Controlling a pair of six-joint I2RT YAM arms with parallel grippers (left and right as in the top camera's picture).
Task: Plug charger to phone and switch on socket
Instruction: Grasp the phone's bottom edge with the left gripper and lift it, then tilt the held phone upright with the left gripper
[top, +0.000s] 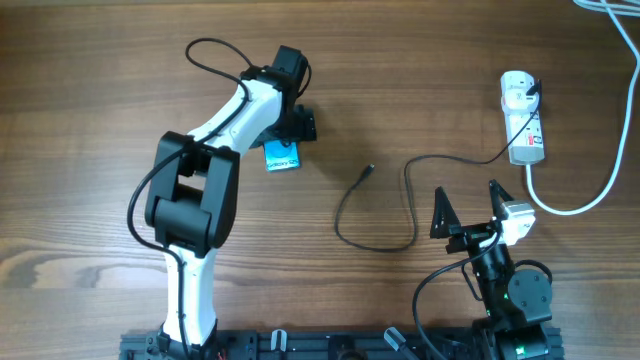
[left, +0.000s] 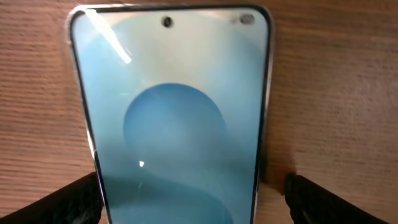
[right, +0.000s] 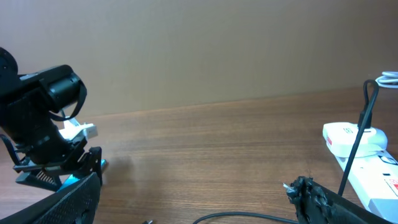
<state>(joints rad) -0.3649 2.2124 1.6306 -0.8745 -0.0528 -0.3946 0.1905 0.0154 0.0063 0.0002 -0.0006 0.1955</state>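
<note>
Left claw (left: 191, 185) stood wide, one finger off each side of the phone (left: 177, 112), whose near end was cut off; overhead, the wrist hid most of it. The charger (top: 339, 222) lay looped mid-table, plug free. Right claw (top: 468, 207) gaped, holding nothing. The socket (top: 525, 125) lay far right, its switch too small to read.

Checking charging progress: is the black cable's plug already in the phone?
No, the plug of the charger lies on the table, apart from the phone.
</note>
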